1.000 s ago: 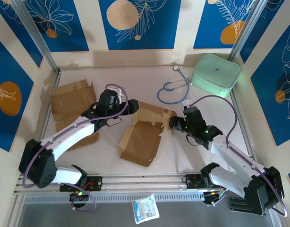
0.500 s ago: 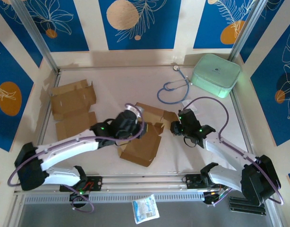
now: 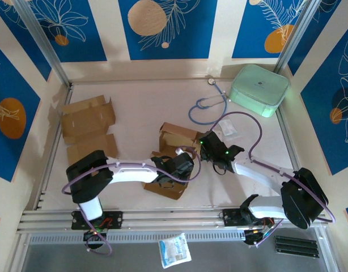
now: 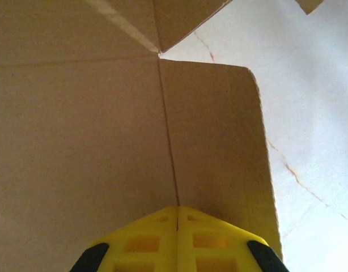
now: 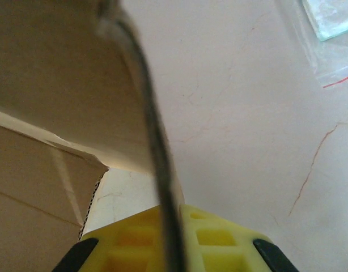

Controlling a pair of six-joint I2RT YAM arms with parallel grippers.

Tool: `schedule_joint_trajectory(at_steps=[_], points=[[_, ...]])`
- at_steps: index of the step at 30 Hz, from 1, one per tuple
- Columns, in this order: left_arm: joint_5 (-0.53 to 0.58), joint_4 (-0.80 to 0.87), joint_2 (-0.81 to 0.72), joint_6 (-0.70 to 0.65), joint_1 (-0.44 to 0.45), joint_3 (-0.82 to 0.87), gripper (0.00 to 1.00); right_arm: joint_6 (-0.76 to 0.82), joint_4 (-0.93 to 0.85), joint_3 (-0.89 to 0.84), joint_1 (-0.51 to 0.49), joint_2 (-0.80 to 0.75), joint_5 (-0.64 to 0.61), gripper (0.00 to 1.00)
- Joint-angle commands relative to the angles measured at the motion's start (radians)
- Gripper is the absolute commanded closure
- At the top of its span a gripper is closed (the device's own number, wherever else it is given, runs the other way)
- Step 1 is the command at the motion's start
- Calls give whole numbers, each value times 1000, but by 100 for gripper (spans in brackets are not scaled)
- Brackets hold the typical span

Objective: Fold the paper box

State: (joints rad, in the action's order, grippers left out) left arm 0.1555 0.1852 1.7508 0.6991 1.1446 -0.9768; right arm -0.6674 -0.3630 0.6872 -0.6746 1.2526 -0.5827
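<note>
Pinching paper box [image 3: 177, 136] flap edge in right claw [image 5: 170, 218], left claw [image 4: 177, 211] closed against its crease

Bright, even light from above, soft shadows on the pale tabletop [image 3: 140, 107]; my right wrist camera blurs the brown cardboard flap [image 5: 157, 141].

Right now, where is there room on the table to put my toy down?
The biggest bare patch is at the back, between the flat cardboard and the stethoscope. Another lies on the right, between the green case and the right arm. It is crowded in the middle, where the left gripper and the right gripper meet at the box.
</note>
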Motion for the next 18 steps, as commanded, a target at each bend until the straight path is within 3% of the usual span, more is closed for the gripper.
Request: schedule_joint_trajectory(at_steps=[1,5,12,18], points=[[-39,-78,42,10,-8,-23,100,-54,-46,39,-5,13,-30,91],[-41,-140,70,33,-15,12,100,-178,-109,68,-5,18,35,97],[-66,-232,102,70,-37,49,100,-327,-146,95,-10,20,127,97],[-90,-275,131,84,-46,44,100,-354,-206,151,-65,58,69,97]])
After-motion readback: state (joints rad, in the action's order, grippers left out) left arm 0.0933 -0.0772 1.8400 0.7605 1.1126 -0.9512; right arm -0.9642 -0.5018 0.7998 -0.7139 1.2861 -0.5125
